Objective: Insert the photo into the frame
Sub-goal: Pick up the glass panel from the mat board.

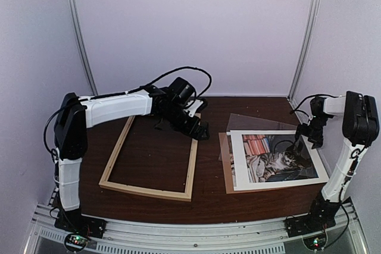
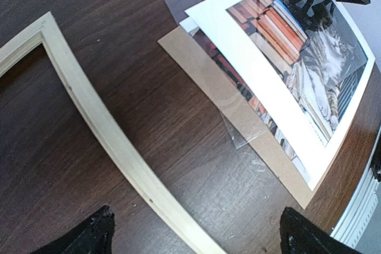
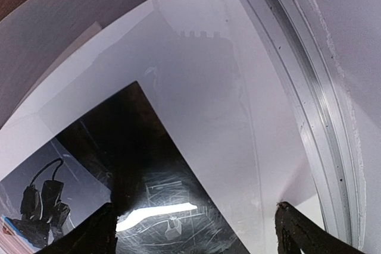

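The left fingers (image 2: 89, 233) are spread open above the tabletop (image 2: 178, 123), beside the frame (image 2: 98, 114). The right fingers (image 3: 303, 230) are spread open over the photo (image 1: 277, 159), which is laid on the backing board (image 1: 227, 173).

Photo (image 1: 268, 162): cat print, white border, face up, right. Frame (image 1: 146, 191): pale wood, flat, left, apart.

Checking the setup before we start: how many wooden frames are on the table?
1. The frame lies flat on the left of the table, apart from the photo on the right; none seems hidden.
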`<state>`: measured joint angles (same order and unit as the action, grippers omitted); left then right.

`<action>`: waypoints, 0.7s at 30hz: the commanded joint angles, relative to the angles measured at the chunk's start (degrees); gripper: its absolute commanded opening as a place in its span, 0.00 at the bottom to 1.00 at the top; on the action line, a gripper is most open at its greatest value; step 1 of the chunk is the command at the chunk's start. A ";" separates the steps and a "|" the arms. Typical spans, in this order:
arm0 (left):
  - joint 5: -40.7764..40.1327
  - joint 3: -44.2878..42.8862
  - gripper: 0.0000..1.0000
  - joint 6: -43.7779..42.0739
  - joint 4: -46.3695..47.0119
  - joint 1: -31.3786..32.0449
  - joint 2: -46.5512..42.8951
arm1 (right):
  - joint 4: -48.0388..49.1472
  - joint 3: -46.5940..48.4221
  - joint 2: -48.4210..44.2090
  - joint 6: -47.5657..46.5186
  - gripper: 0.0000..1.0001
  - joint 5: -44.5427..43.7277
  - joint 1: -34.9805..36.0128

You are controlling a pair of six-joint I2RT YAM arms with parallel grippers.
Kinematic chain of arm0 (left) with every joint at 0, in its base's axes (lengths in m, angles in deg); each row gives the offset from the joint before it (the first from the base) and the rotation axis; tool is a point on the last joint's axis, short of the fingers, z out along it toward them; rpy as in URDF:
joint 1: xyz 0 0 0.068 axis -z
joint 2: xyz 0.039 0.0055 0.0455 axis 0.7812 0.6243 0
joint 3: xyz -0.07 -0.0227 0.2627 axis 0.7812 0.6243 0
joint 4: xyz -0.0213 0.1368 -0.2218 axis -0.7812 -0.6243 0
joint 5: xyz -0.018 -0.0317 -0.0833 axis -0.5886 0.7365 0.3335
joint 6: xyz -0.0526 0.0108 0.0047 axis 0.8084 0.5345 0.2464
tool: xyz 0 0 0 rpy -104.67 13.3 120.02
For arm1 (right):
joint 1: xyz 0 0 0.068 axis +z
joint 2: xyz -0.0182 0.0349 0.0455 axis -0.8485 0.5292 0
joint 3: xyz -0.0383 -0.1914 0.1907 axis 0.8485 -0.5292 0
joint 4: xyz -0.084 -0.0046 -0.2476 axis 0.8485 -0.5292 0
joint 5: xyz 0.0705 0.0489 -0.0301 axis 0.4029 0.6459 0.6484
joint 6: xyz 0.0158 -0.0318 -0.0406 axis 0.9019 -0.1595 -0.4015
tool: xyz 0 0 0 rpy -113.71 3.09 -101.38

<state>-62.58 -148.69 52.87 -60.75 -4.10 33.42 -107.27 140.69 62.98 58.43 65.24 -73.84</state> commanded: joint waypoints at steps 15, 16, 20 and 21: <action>6.22 -22.65 0.91 9.27 2.42 3.69 23.62 | 5.34 -8.99 -4.33 1.49 0.82 8.02 2.72; 5.42 -23.13 0.91 9.71 2.42 3.71 24.38 | 5.76 -9.46 -4.62 1.66 0.81 8.50 2.82; 1.17 -23.17 0.90 11.05 2.21 3.80 25.75 | 6.74 -11.05 -5.84 2.07 0.81 9.44 3.06; 0.22 -23.24 0.90 11.44 2.02 3.75 26.00 | 6.79 -11.16 -6.08 2.08 0.80 9.52 3.05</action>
<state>-58.29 -170.14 61.52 -59.66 -0.30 58.77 -99.27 132.12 57.05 58.76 68.76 -72.26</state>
